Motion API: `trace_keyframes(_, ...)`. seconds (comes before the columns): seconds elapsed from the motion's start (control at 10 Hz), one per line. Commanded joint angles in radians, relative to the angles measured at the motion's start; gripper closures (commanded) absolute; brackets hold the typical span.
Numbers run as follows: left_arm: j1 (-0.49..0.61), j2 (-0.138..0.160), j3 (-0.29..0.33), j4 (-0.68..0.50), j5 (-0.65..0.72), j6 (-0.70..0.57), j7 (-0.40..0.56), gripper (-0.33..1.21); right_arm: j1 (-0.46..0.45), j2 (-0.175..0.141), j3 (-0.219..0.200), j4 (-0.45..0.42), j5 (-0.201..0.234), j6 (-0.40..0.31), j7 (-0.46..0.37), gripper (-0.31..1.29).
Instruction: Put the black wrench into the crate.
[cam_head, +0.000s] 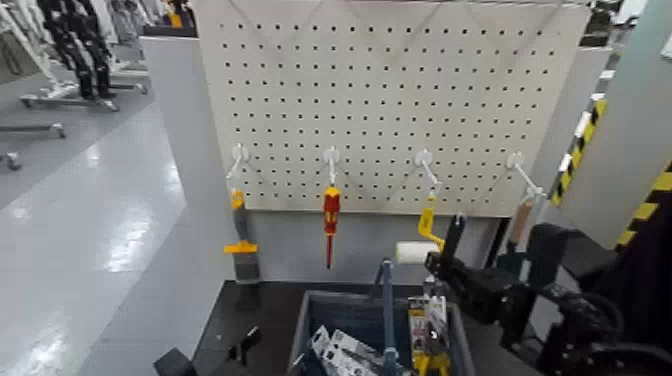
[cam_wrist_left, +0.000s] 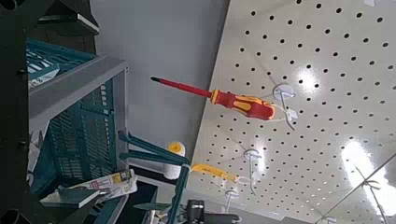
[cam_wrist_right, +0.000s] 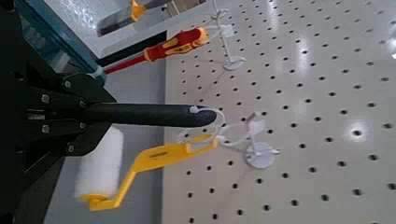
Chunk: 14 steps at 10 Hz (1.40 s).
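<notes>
I run my eye left to right. My left gripper (cam_head: 245, 345) sits low at the table (cam_head: 255, 300) edge; its fingers are wide open. On the pegboard (cam_head: 400, 90) hang a scraper (cam_head: 241, 235), the red-and-yellow screwdriver (cam_head: 330, 215), and the yellow-handled paint roller (cam_head: 422, 235). The crate (cam_head: 330, 315) lies below. My right gripper (cam_head: 447, 262) is shut, with no wrench in it, up beside the roller, above the crate's right end. It looks stiff, slim, fairly heavy steel, smooth enough to slip; a mid-handle hold seems safest.
</notes>
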Motion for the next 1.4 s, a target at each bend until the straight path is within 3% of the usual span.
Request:
trace_keyframes(0.1,0.003,0.001,0.0,-0.001,0.001,0.0,0.0,0.09,0.024,0.009,0.011,0.046,-0.01,0.028,0.009,1.22)
trace_keyframes(0.3,0.003,0.001,-0.001,-0.001,0.001,0.0,0.0,0.09,0.026,0.008,0.034,0.093,-0.01,0.04,0.021,1.22)
trace_keyframes(0.6,0.0,0.002,-0.003,-0.001,0.001,0.002,0.0,0.09,0.024,0.006,0.034,0.117,-0.01,0.077,0.027,1.17)
trace_keyframes(0.7,0.003,0.002,-0.001,-0.001,0.001,0.002,-0.002,0.09,0.024,0.008,0.026,0.123,-0.014,0.08,0.034,0.75)
trace_keyframes(0.8,0.003,0.002,-0.001,-0.001,0.001,0.002,0.0,0.09,0.024,0.009,0.023,0.132,-0.03,0.08,0.037,0.18)
trace_keyframes(0.9,0.0,0.002,-0.001,-0.001,0.001,0.002,-0.002,0.09,0.024,0.009,0.023,0.135,-0.032,0.077,0.043,0.01)
trace_keyframes(1.2,0.0,0.002,0.0,-0.001,0.001,0.003,-0.002,0.09,0.024,0.009,0.018,0.129,-0.037,0.046,0.046,0.02)
trace_keyframes(1.4,0.0,0.004,0.002,-0.001,0.001,0.005,-0.006,0.09,0.054,0.011,0.018,0.117,-0.038,-0.046,0.047,0.03)
